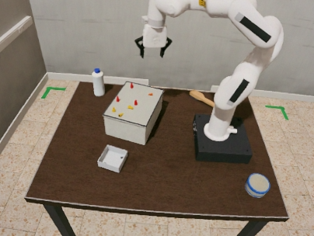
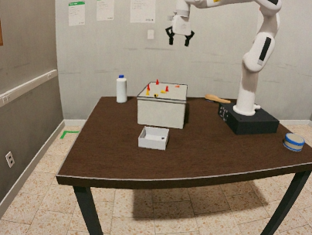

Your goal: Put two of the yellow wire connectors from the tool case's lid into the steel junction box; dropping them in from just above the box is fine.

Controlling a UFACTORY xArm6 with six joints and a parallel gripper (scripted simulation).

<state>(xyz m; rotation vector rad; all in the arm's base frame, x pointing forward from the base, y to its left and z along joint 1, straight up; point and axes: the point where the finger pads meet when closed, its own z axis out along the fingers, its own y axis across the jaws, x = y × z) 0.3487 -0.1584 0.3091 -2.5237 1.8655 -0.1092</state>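
Connectors: yellow connectors [image 1: 120, 114] lie on the lid [image 1: 134, 104] of the case [image 1: 128, 130], toward its left side, with red ones [image 1: 135, 102] among them.
Box: the steel box [image 1: 113, 158] sits on the desk [image 1: 163, 178] just in front of the case, apart from it; I see nothing yellow in it.
Gripper: my gripper [image 1: 153, 50] hangs high above the case's far edge, pointing down, fingers spread fully, holding nothing.
Surroundings: a white bottle [image 1: 98, 82] stands left of the case; a tape roll [image 1: 257, 185] lies near the desk's front right corner.
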